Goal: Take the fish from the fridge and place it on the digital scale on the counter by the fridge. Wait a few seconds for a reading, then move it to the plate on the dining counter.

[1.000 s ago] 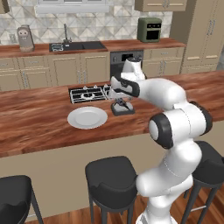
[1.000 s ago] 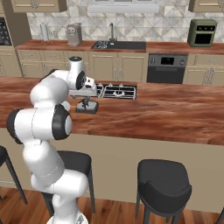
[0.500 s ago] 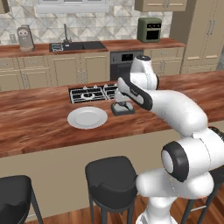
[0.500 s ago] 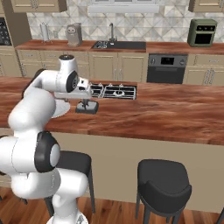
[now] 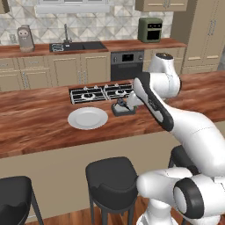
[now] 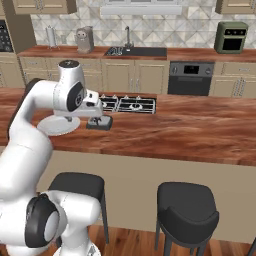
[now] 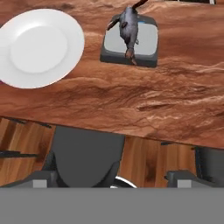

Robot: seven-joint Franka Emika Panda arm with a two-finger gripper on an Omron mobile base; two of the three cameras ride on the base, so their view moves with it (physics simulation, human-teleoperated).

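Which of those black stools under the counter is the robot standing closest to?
The middle stool in the left base view, just left of the robot's base. The right-hand stool stands to its right, and the far-left stool is farthest away.

I see a dark grey fish [image 7: 129,31], a grey scale [image 7: 130,41], a white plate [image 7: 39,47] and a reddish-brown wood-grain counter [image 7: 144,100].

Scale [image 6: 100,123] beside plate [image 6: 56,127] (arm overlapping both)
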